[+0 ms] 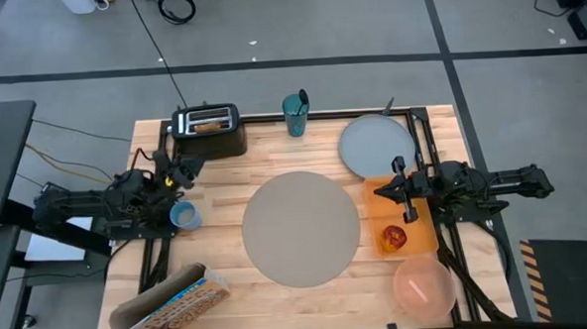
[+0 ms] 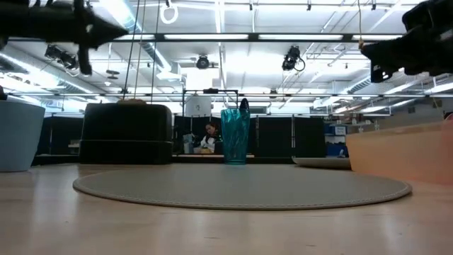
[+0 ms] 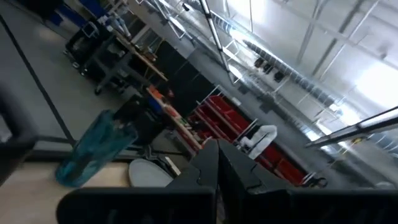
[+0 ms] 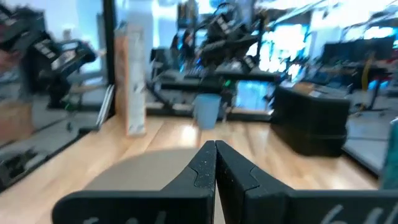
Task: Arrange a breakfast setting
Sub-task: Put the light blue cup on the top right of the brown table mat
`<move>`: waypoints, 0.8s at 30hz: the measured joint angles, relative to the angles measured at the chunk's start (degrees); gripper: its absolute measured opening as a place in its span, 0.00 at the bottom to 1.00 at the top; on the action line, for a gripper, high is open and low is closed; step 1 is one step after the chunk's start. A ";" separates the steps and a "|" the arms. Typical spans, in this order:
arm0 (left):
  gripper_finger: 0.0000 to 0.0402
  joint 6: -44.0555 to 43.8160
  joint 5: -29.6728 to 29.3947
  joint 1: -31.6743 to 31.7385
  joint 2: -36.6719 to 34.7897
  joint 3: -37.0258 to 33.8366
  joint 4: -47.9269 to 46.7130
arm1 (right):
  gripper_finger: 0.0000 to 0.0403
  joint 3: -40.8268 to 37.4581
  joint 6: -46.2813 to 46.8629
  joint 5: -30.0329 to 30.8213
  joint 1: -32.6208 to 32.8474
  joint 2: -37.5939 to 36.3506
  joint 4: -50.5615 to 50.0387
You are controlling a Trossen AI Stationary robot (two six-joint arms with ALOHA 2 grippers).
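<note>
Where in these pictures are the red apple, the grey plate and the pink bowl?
red apple point(image 1: 394, 237), high view, its top.
grey plate point(image 1: 374, 146), high view, its flat middle.
pink bowl point(image 1: 423, 286), high view, its inside.

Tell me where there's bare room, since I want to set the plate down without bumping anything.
The placemat is bare all over. Bare wood lies between the toaster, the teal tumbler and the placemat. The right side is crowded: plate, apple in the orange tray, pink bowl.
</note>
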 joint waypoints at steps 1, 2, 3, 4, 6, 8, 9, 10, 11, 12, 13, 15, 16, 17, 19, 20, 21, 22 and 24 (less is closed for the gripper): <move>0.02 0.87 -0.02 -0.02 2.96 2.50 -0.30 | 0.03 -0.02 0.54 0.82 0.00 0.00 1.57; 0.02 2.07 0.02 -0.02 5.86 5.26 -1.56 | 0.03 0.00 1.04 2.10 0.00 0.00 2.94; 0.02 2.83 0.03 -0.02 8.62 8.21 -3.74 | 0.03 0.02 1.85 3.63 0.00 0.00 3.73; 0.02 3.59 0.06 -0.02 11.21 11.37 -6.71 | 0.03 0.02 3.43 5.23 0.00 0.00 4.05; 0.02 3.74 0.45 -0.02 15.90 18.27 -14.21 | 0.03 0.02 6.24 7.73 -0.03 0.00 4.35; 0.02 3.74 1.73 -0.02 20.02 25.54 -24.24 | 0.03 0.71 7.67 8.07 -0.07 0.24 4.29; 0.02 3.71 2.39 -0.02 21.94 29.55 -29.54 | 0.03 1.48 7.79 7.98 -0.07 0.66 4.26; 0.02 3.57 3.18 -0.02 23.76 33.56 -35.36 | 0.03 2.48 7.85 7.98 -0.04 1.22 4.27; 0.02 3.15 3.94 -0.02 25.45 37.49 -41.58 | 0.03 3.71 8.02 8.00 -0.04 2.10 4.26; 0.02 2.18 4.56 -0.02 27.29 41.57 -48.08 | 0.03 5.15 8.97 8.42 -0.04 3.18 3.94; 0.02 1.32 5.03 -0.02 29.17 45.57 -54.22 | 0.03 6.83 10.72 9.48 -0.04 4.49 2.97; 0.02 -0.83 6.67 -0.02 32.64 52.98 -66.00 | 0.03 10.61 15.23 11.45 -0.07 7.82 -0.62; 0.02 -1.99 8.10 -0.02 34.23 56.15 -71.91 | 0.03 12.76 17.43 12.38 -0.07 9.76 -2.86; 0.02 -3.55 9.62 -0.02 35.83 59.08 -76.88 | 0.03 15.01 19.50 13.09 -0.07 11.88 -4.75; 0.02 -7.52 13.63 -0.02 38.55 63.42 -85.79 | 0.03 19.69 23.19 14.42 -0.07 16.38 -7.15; 0.02 -9.60 16.28 -0.02 39.74 64.71 -90.14 | 0.03 21.84 24.48 15.01 -0.07 18.60 -7.65; 0.02 -11.63 18.96 -0.02 40.75 65.46 -93.50 | 0.03 23.90 25.14 15.42 -0.10 20.87 -7.93; 0.02 -13.90 21.68 -0.02 41.52 65.65 -96.24 | 0.03 25.69 24.91 15.64 -0.16 23.06 -7.79; 0.03 -18.41 25.20 -0.07 42.73 65.20 -101.47 | 0.03 28.67 22.92 16.37 -0.21 27.31 -7.51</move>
